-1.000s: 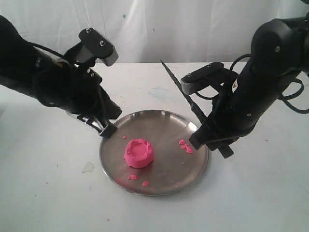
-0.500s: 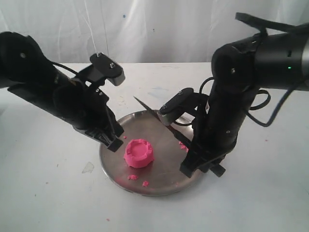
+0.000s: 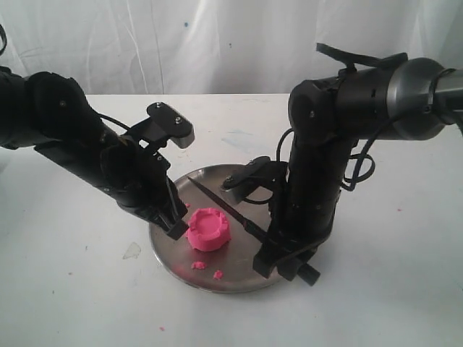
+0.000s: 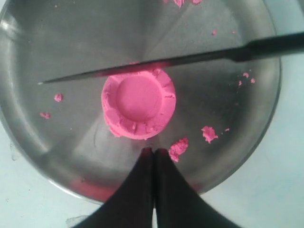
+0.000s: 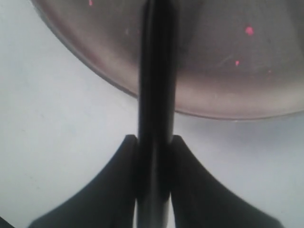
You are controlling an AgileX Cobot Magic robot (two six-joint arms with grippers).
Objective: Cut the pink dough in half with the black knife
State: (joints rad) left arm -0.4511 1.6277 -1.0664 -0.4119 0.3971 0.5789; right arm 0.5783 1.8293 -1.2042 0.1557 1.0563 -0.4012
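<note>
The pink dough (image 3: 208,230) sits as one uncut puck near the middle of the steel plate (image 3: 217,176), on the side nearer the left arm. In the left wrist view the black knife (image 4: 190,59) crosses the puck's rim on the side away from the left pincer (image 4: 153,152), not its centre; whether the edge touches the dough cannot be told.

A cut made on this line would likely shave off a sliver instead of halving the lump. Nothing pins the dough either. The left pincer is closed on nothing, with its tips just beside the puck, so a pressing blade could push the puck across the smooth metal. The right pincer (image 5: 154,140) clamps only the handle, so the long blade may twist or lever in that grip. Soft dough may also cling to the blade. The plate lies loose on the bench (image 3: 87,289) and could slide.

By count there are one dough lump, one knife, one plate and two pincers. The left wrist view shows four larger pink crumbs (image 4: 178,148), plus specks too fine to number.
</note>
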